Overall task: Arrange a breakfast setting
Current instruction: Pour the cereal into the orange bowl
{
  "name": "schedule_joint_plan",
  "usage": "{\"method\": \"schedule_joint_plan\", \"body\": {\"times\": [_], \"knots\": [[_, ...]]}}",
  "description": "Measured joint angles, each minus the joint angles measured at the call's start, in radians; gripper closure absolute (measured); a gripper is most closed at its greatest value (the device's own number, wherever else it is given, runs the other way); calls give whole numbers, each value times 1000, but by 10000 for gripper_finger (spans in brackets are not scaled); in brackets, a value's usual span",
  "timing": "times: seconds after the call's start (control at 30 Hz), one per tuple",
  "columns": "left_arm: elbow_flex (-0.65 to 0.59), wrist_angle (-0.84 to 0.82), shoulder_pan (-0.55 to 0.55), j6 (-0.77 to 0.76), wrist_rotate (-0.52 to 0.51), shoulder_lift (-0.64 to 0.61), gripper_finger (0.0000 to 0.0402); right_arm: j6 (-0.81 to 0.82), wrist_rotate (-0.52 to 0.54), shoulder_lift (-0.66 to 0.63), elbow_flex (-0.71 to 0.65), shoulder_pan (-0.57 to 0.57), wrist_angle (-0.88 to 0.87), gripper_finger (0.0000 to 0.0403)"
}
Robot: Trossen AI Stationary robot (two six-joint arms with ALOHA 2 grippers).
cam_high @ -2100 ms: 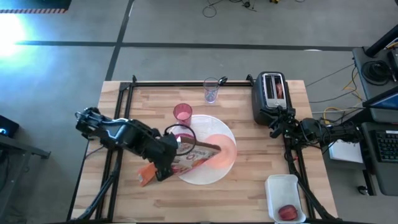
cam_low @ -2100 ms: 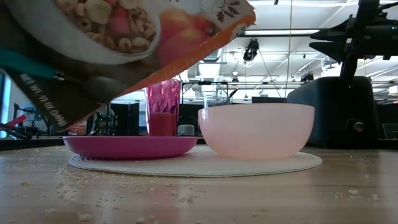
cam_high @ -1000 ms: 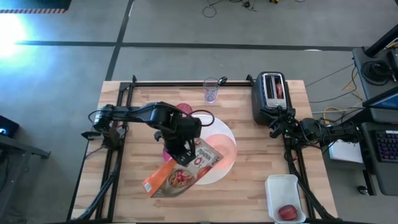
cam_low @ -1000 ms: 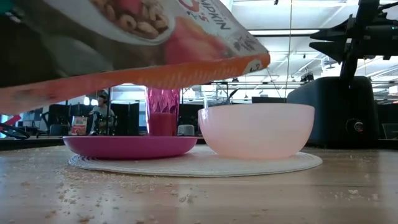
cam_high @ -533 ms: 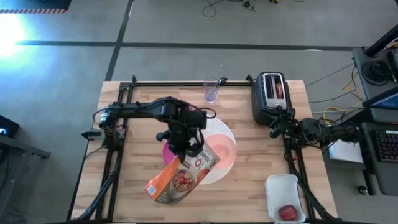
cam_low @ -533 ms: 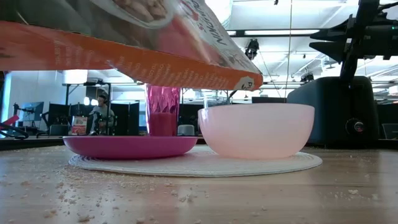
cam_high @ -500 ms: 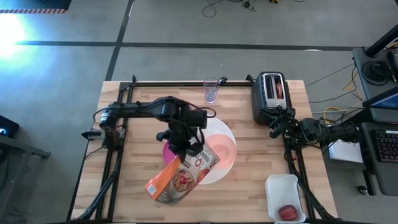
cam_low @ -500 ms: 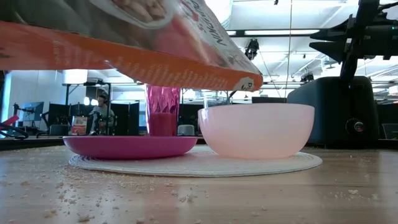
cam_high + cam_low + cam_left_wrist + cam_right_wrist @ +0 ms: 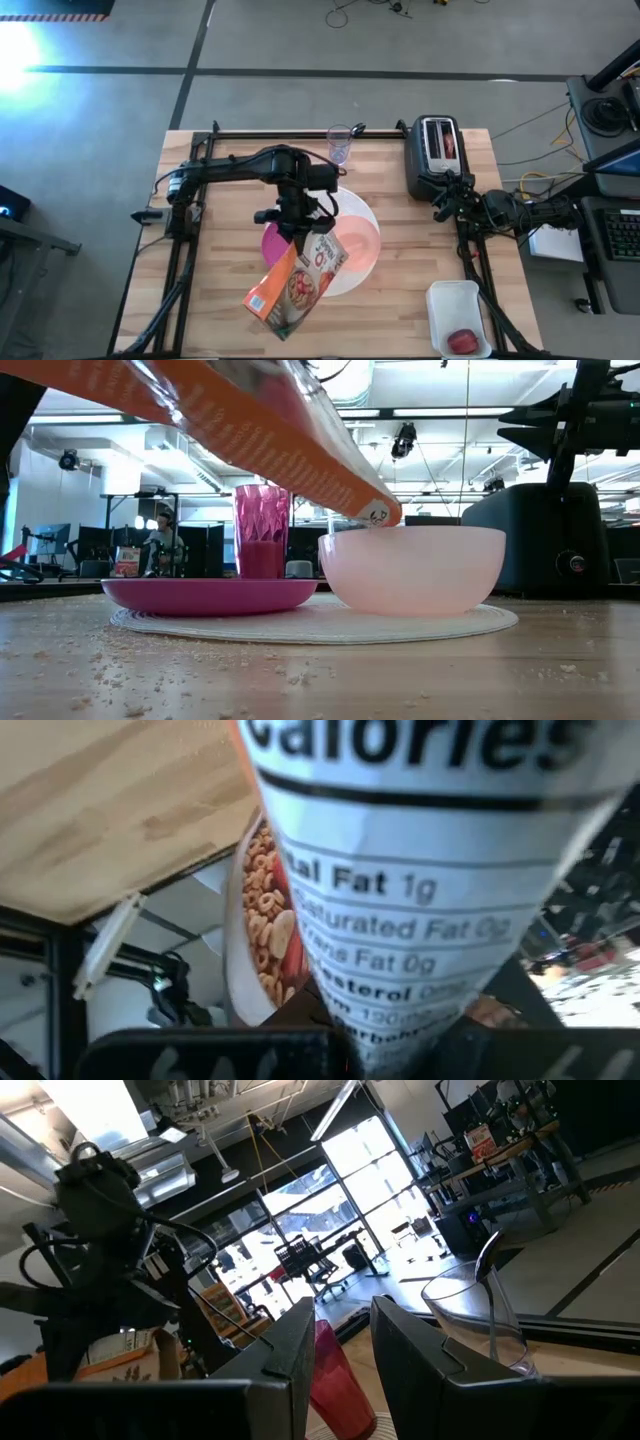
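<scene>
My left gripper (image 9: 295,228) was clenched on the upper end of an orange cardboard cereal box (image 9: 292,285), held above the counter and tipped so that one corner pointed down over the peach translucent bowl (image 9: 412,568). In the low view that corner was right at the bowl's rim. I could not see any cereal falling, and the inside of the bowl was hidden from me. I judged that pouring was the step in hand, not finished.

Most of the setting was already in place, as far as I could see. The peach bowl and the flat magenta bowl (image 9: 210,594) stood side by side on the large round white placemat (image 9: 470,624), and the pink faceted translucent tumbler (image 9: 262,531) stood just behind the magenta bowl. The clear cup (image 9: 339,145) was well apart, near the far edge of the wooden counter (image 9: 420,260). The small red fruit (image 9: 462,341) lay in the white rectangular tub (image 9: 446,298) at the near right corner, so I think it had yet to go to the placemat. I could not find the spoon with certainty.

My right gripper (image 9: 335,1342) waited beside the black-and-silver toaster (image 9: 433,155), its fingers a little apart and empty. Something reddish showed in a toaster slot, but I could not tell what.

The arm and box covered much of the placemat from above. Crumbs were scattered on the counter before the placemat.
</scene>
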Motion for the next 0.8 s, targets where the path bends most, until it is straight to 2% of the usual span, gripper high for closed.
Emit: {"method": "schedule_joint_plan", "body": {"times": [0.17,0.47,0.63,0.8], "knots": [[0,0,29,-56,64,5,402,0,0,0,0,0,0,312],[0,11,83,-150,109,5,402,0,0,0,0,0,0,312],[0,75,102,-217,155,5,402,0,0,0,0,0,0,312],[0,113,120,-303,156,8,402,0,0,0,0,0,0,312]]}}
